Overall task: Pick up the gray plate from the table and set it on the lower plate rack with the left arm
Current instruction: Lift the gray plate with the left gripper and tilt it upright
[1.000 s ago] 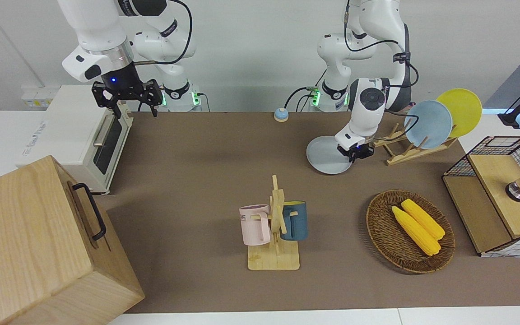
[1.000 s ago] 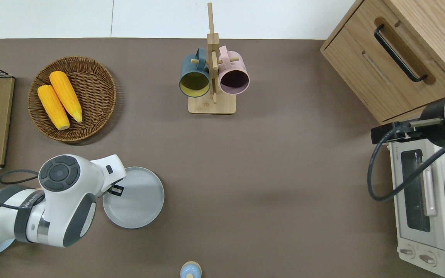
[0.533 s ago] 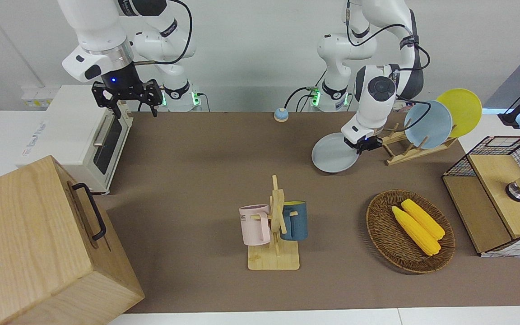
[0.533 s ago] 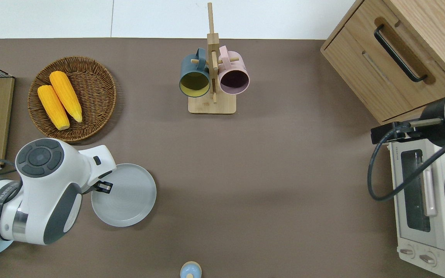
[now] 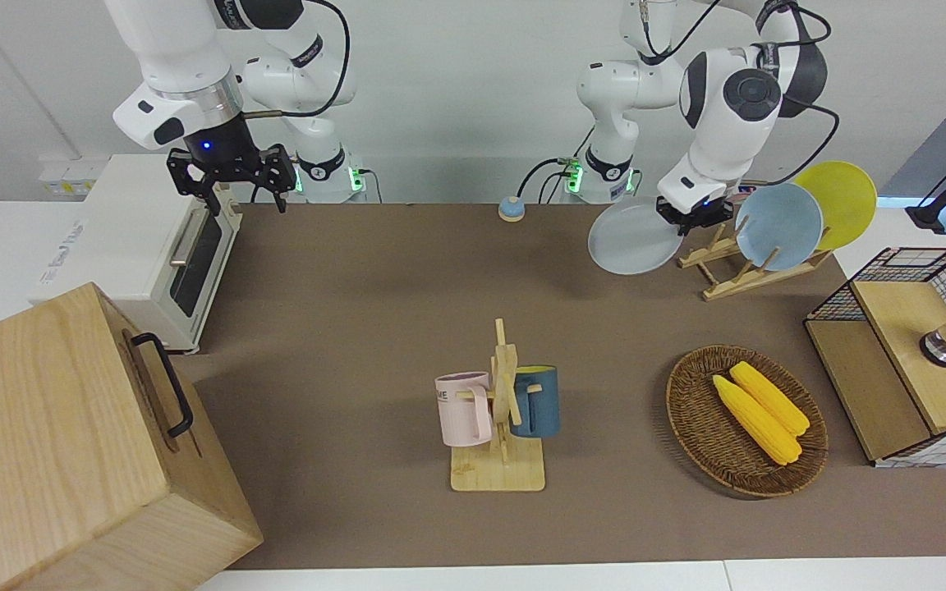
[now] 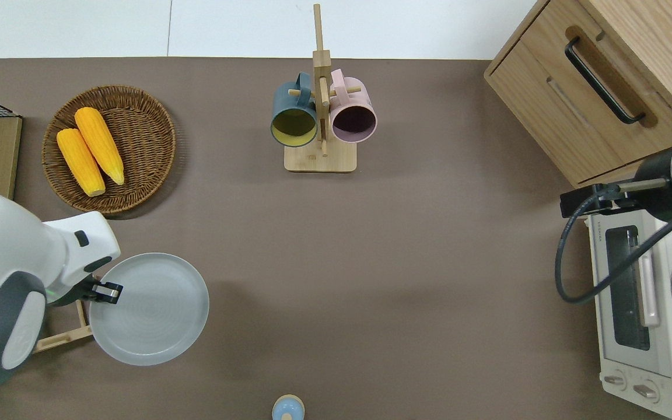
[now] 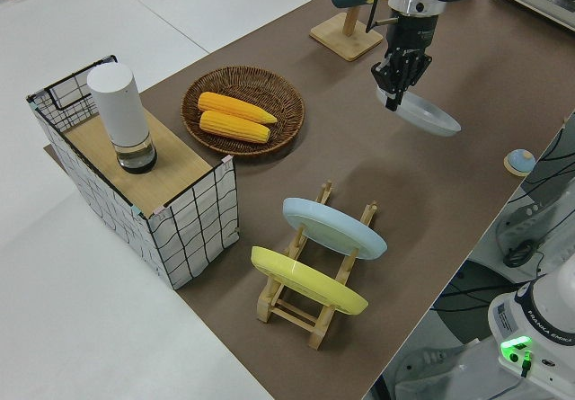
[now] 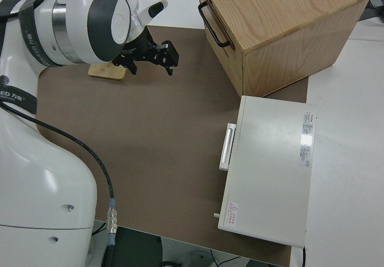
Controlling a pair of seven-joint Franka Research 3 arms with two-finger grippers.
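Note:
My left gripper (image 5: 691,212) is shut on the rim of the gray plate (image 5: 633,238) and holds it in the air, tilted. In the overhead view the gripper (image 6: 105,290) and plate (image 6: 149,309) are over the table at the low end of the plate rack (image 6: 73,333). The light-wood rack (image 5: 736,271) holds a light blue plate (image 5: 778,226) and a yellow plate (image 5: 838,201) in its higher slots; its lowest slot (image 7: 346,204) is bare. The left side view shows the gripper (image 7: 393,90) and plate (image 7: 427,114) well above the table. My right arm is parked, its gripper (image 5: 231,176) open.
A wicker basket (image 5: 681,419) with two corn cobs lies farther from the robots than the rack. A mug tree (image 5: 502,410) stands mid-table. A wire crate (image 5: 908,345) with a white bottle, a small blue bell (image 5: 511,208), a toaster oven (image 5: 144,246) and a wooden cabinet (image 5: 71,443) stand around.
My left gripper has lifted the gray plate off the table and carried it up toward the rack at the left arm's end. The right arm has not moved.

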